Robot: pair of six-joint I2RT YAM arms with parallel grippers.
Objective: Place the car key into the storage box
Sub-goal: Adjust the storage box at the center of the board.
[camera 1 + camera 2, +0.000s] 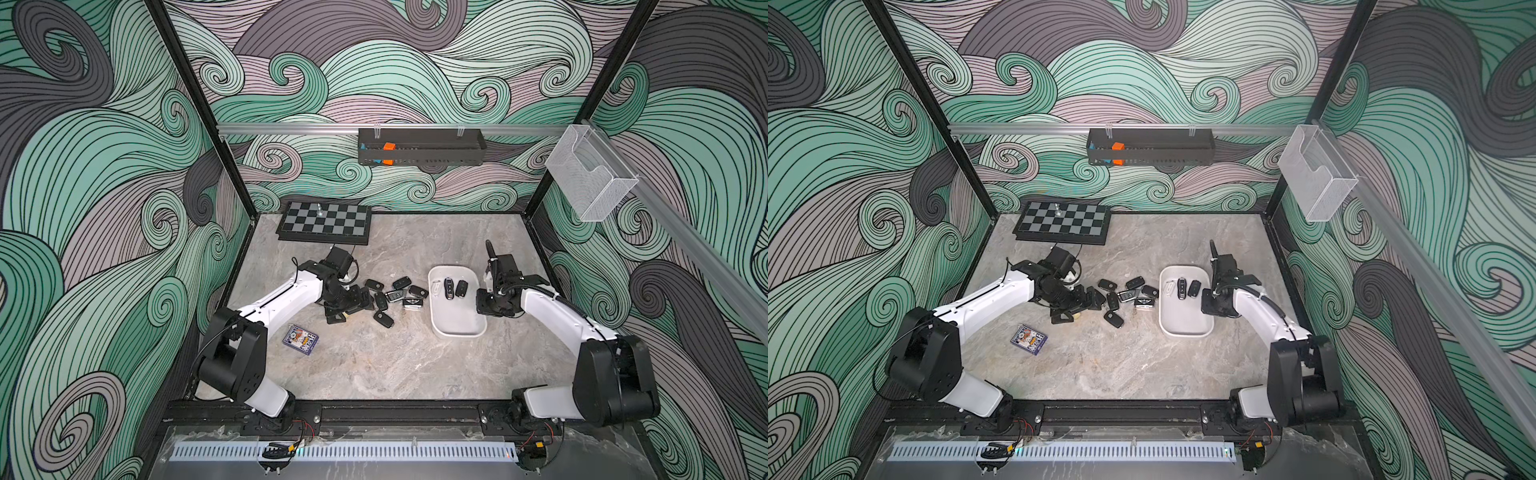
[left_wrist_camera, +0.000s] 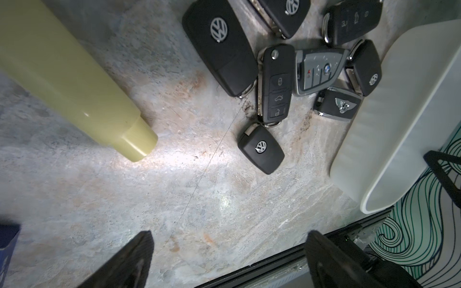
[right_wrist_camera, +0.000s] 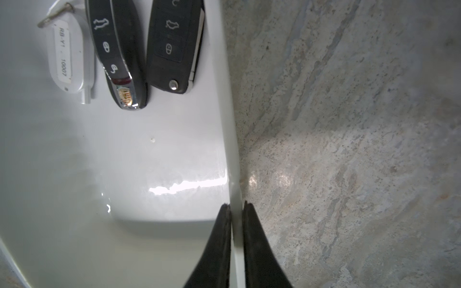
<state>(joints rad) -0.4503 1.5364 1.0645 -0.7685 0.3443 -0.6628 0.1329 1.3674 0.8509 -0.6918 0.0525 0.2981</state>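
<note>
Pinching the storage box (image 3: pixel 99 162) rim with my right gripper (image 3: pixel 236 207); left gripper (image 2: pixel 229 234) spread. Mid-frame car key (image 2: pixel 261 148) looks light, rigid, slick: I'd grab its long edges.

White plastic oblong storage box (image 1: pixel 457 320) on grey stone-look table (image 1: pixel 374 365), heap of black car key fobs (image 1: pixel 395 296) at its nine o'clock, two black fobs (image 1: pixel 449 287) inside toward twelve, black-and-grey chessboard (image 1: pixel 324 222) at heap's eleven, blue card pack (image 1: pixel 300 340) at seven.
</note>
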